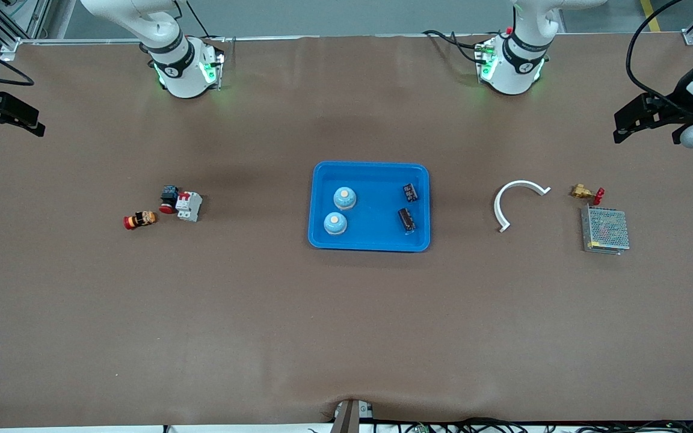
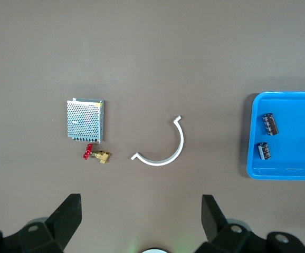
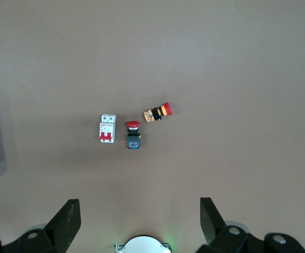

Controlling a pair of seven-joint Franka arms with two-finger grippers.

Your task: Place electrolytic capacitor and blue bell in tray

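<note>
Bright-blue rectangular plastic tray (image 1: 370, 240) is loaded with two blue bells (image 1: 344, 197) and two black electrolytic capacitors (image 1: 406, 219); the left claw (image 2: 142, 221) and right claw (image 3: 139, 221) are held spread, empty, above the counter (image 1: 262, 313).

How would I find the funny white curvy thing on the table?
Start at the blue tray in the middle of the table, then look toward the left arm's end. The white curved strip lies flat there, before the metal mesh box. Nothing else there is white and bent like a horseshoe.
</note>
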